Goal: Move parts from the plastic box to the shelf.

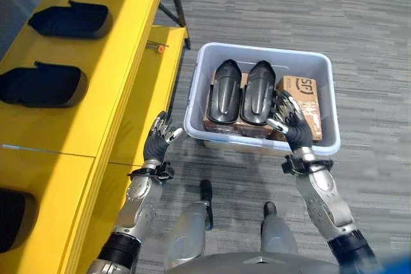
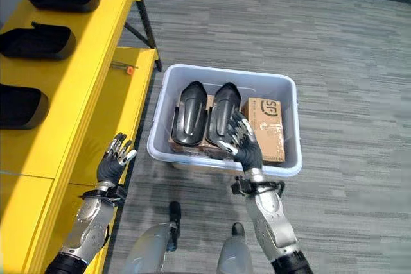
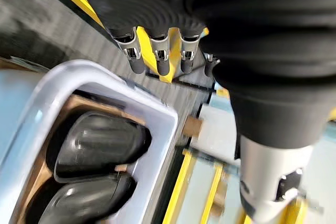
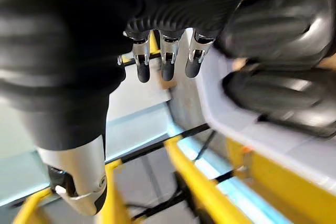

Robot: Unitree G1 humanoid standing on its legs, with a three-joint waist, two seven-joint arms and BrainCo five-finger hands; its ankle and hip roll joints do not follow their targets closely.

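One cardboard box lies in plain view to the right of the two black parts (image 1: 241, 91), and at nine o'clock the shelf's (image 1: 109, 94) lowest black part (image 1: 13, 219) is cut off by the edge.

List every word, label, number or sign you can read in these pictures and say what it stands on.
Cardboard box inside the plastic box: dark print on its top, reading "SF".
Black parts: no lettering visible.
Yellow shelf: no lettering visible; the small orange piece on it is too small to tell.
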